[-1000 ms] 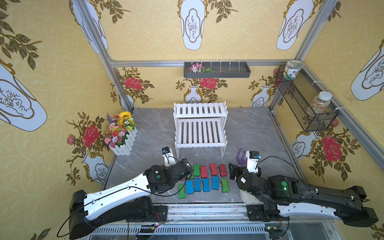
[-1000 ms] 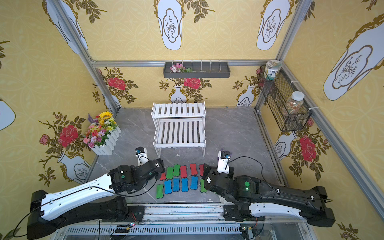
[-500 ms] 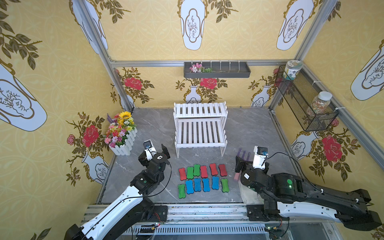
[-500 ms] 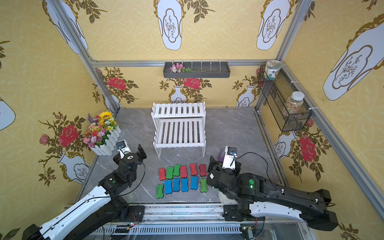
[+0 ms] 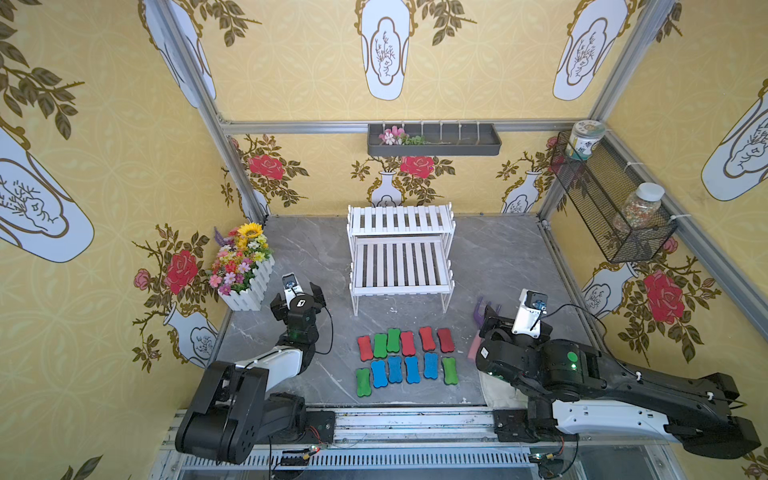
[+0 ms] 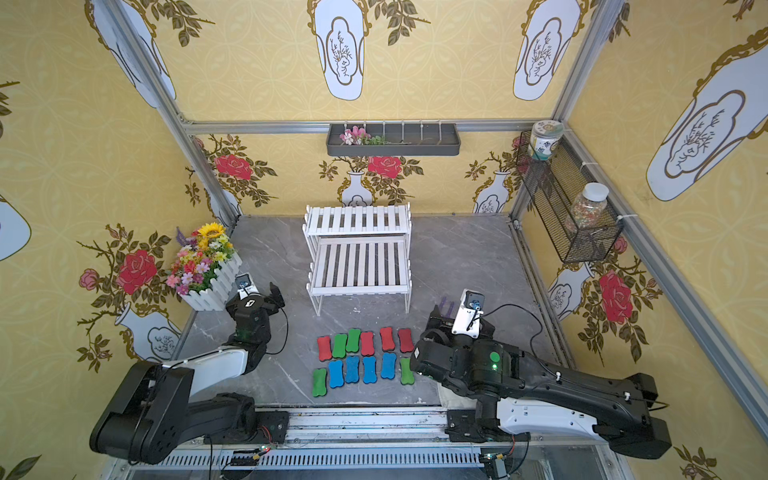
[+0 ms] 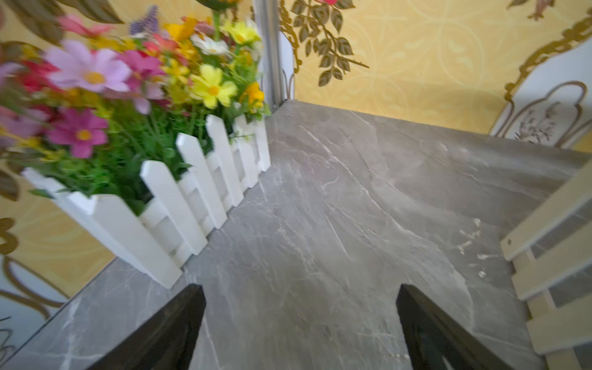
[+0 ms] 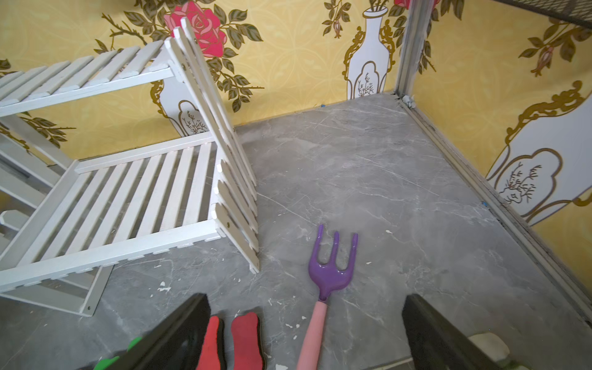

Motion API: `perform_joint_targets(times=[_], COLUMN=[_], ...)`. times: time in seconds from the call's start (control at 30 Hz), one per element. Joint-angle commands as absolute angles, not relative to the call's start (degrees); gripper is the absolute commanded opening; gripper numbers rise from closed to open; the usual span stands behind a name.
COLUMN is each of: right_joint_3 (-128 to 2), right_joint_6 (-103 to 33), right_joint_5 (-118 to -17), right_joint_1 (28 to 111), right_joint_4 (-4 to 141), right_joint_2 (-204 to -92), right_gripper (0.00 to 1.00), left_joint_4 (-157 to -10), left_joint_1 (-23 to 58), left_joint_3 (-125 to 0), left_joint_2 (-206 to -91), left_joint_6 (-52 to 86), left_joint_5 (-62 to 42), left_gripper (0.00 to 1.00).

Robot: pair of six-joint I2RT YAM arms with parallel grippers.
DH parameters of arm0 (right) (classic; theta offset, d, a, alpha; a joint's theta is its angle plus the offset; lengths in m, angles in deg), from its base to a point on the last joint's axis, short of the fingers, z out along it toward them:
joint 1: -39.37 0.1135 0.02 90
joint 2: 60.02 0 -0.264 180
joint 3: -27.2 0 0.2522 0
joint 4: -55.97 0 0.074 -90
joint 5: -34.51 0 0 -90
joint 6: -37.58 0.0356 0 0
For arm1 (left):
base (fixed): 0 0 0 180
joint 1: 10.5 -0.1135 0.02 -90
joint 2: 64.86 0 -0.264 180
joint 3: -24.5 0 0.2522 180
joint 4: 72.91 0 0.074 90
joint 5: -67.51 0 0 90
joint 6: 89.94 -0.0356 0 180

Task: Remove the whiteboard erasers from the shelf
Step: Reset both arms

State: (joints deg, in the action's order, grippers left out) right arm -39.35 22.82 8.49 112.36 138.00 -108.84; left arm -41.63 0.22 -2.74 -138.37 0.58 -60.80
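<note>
Grey marble table [image 5: 498, 257] between yellow papered walls carries everything. The shelf [image 5: 401, 249] stands at the back middle, and both its tiers look bare in both top views. The space under the lower tier is partly hidden from above, but I believe nothing lies there.

All twelve erasers [image 5: 407, 361] lie on the table in front of the shelf, near the front edge, in two rows of six. They are between the two arms. Each one has its long axis running front to back, toward the shelf.

The right gripper [image 8: 307, 298] is the nearer one: the right end of the rows is just beside it, and two red erasers show close to one of its fingers. Its jaws are wide and hold nothing. A purple fork [image 8: 331, 266] lies on the table in front of it.

The left gripper [image 7: 301, 288] stands well apart from the rows, beside the flower box [image 7: 179, 198], and faces the back wall. Its jaws are also wide and empty.

I judge that the erasers are still there to take, so the task does not look finished.
</note>
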Motion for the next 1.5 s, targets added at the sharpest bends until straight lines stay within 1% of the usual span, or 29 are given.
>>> perform_joint_targets(times=[0.0,0.03,0.1,0.17,0.27,0.33,0.37,0.47,0.53,0.6,0.63,0.7,0.73,0.8,0.9,1.0,1.1,1.2,1.3,1.47], right_joint_3=[-38.7,-38.0,-36.8,-35.7,-34.6,-34.5,-34.4,-33.9,-33.0,-31.6,-31.0,-30.6,-30.4,-29.6,-27.8,-25.5,-22.0,-17.6,-14.7,-8.5], right_joint_6=[26.8,26.6,26.6,24.9,16.2,11.4,8.5,-2.9,-9.2,-15.9,-17.8,-18.2,-19.1,-23.4,-30.2,-35.0,-39.6,-41.3,-41.6,-44.0], right_joint_5=[12.0,12.7,14.3,16.0,18.7,19.9,20.3,19.0,15.4,8.4,5.6,1.7,0.3,-3.3,-7.4,-11.5,-17.2,-19.5,-22.3,-23.8], right_joint_1=[112.3,112.3,112.3,112.2,112.0,111.1,110.4,107.3,103.7,98.1,95.6,90.4,88.0,83.1,75.6,66.5,58.1,51.0,46.5,44.8], right_joint_4=[142.5,141.9,140.6,137.7,129.7,125.5,123.2,114.4,108.5,101.7,99.8,99.4,98.7,95.6,88.8,82.5,74.3,65.6,59.0,43.3], right_joint_2=[-107.6,-106.9,-105.7,-104.6,-103.5,-103.4,-103.5,-104.3,-105.2,-106.3,-106.6,-107.5,-107.6,-107.2,-106.5,-107.2,-109.3,-114.1,-120.8,-130.1], right_gripper=[0.97,0.97,0.97,0.97,0.97,0.97,0.97,0.97,0.97,0.97,0.97,0.97,0.97,0.97,0.97,0.97,0.97,0.97,0.97,0.97], left_joint_4=[-29.1,-26.7,-28.6,-27.3,-25.1,-25.7,-26.2,-21.7,-20.8,-18.0,-15.5,-5.8,-6.1,-11.5,-11.7,-11.5,-11.6,-11.6,-11.5,-12.2], left_joint_1=[-0.1,-0.3,-1.2,-1.4,-1.5,-2.6,-3.1,-4.0,-4.5,-5.2,-5.5,-5.5,-5.6,-5.5,-5.5,-5.5,-5.5,-5.5,-5.5,-6.3], left_joint_3=[-1.0,-0.7,-1.5,-0.1,1.9,1.3,1.2,4.4,5.1,7.2,8.8,10.4,9.6,8.2,8.4,8.4,8.4,8.3,8.2,7.9], left_joint_2=[-141.7,-142.6,-142.8,-141.9,-140.3,-140.8,-140.7,-139.4,-139.1,-139.0,-139.8,-144.1,-144.7,-143.2,-143.0,-143.1,-143.0,-143.2,-143.2,-143.3], left_joint_6=[-3.0,-3.5,-2.3,-2.4,-2.4,-1.9,-1.1,-0.4,0.2,2.3,3.2,0.7,0.3,1.5,1.5,1.6,1.6,1.6,1.6,2.2], left_joint_5=[-56.3,-55.7,-55.4,-54.8,-53.1,-51.3,-51.5,-50.4,-50.5,-52.0,-52.4,-51.2,-51.5,-51.8,-51.8,-51.8,-51.8,-51.8,-51.8,-50.9], left_gripper=[0.99,0.99,0.98,0.97,0.95,0.97,0.99,0.99,0.99,0.99,0.99,0.99,1.0,0.99,0.99,0.99,0.99,1.0,1.0,0.99])
